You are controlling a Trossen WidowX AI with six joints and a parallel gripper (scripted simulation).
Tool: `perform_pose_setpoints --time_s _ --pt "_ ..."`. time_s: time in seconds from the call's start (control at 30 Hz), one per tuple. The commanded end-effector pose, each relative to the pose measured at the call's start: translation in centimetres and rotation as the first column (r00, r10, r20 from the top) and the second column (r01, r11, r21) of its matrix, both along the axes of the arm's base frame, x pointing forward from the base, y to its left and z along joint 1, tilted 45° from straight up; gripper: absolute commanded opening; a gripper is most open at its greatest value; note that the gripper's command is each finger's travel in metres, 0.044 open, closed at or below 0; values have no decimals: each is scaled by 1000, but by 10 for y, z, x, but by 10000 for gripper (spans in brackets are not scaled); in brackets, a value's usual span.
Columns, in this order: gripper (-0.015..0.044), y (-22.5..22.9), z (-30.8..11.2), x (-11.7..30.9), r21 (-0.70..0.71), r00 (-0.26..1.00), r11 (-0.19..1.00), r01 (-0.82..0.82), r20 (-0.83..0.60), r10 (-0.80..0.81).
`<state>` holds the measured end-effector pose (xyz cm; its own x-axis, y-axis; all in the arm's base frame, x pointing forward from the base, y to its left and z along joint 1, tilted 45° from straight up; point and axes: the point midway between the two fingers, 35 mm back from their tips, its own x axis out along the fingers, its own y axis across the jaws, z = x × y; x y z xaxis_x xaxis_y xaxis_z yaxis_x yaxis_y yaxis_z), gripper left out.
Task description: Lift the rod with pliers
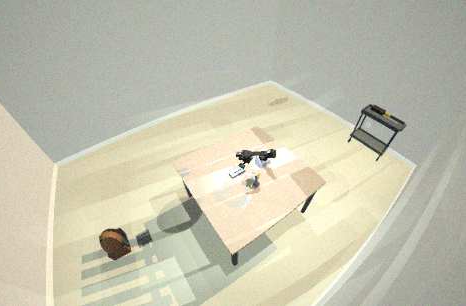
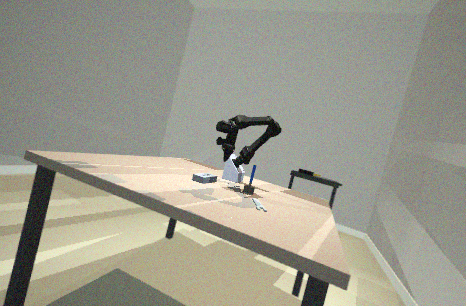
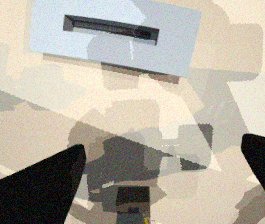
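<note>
One slotted block (image 1: 237, 172) (image 2: 204, 178) (image 3: 113, 55), one open claw (image 1: 242, 165) (image 2: 226, 151) (image 3: 163, 147)

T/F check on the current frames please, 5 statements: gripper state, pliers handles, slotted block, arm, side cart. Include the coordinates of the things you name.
1. The gripper (image 3: 163, 147) is open with nothing between its fingers. True.
2. The blue upright handle (image 2: 253, 175) is clamped in the gripper. False: it stands in the dark holster (image 2: 248, 189), apart from the gripper.
3. The pale block (image 1: 237, 172) (image 2: 204, 178) (image 3: 110, 55) has a long narrow slot in its top. True.
4. The arm (image 1: 256, 154) (image 2: 256, 120) is mounted on the side cart (image 1: 384, 119) (image 2: 316, 177). False: it stands on the wooden table (image 1: 234, 225) (image 2: 139, 170).
5. The side cart stands apart from the table. True.
</note>
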<state>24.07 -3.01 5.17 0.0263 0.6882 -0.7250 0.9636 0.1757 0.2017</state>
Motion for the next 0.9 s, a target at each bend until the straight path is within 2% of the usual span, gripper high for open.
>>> perform_pose_setpoints --time_s 0.0,0.3,0.87 --pt "440 0 2 1 18 1000 1000 20 -19 -19" --pt "440 22 25 16 21 1000 1000 19 -18 -19" --pt "440 79 75 -3 23 1000 1000 20 -19 -19"
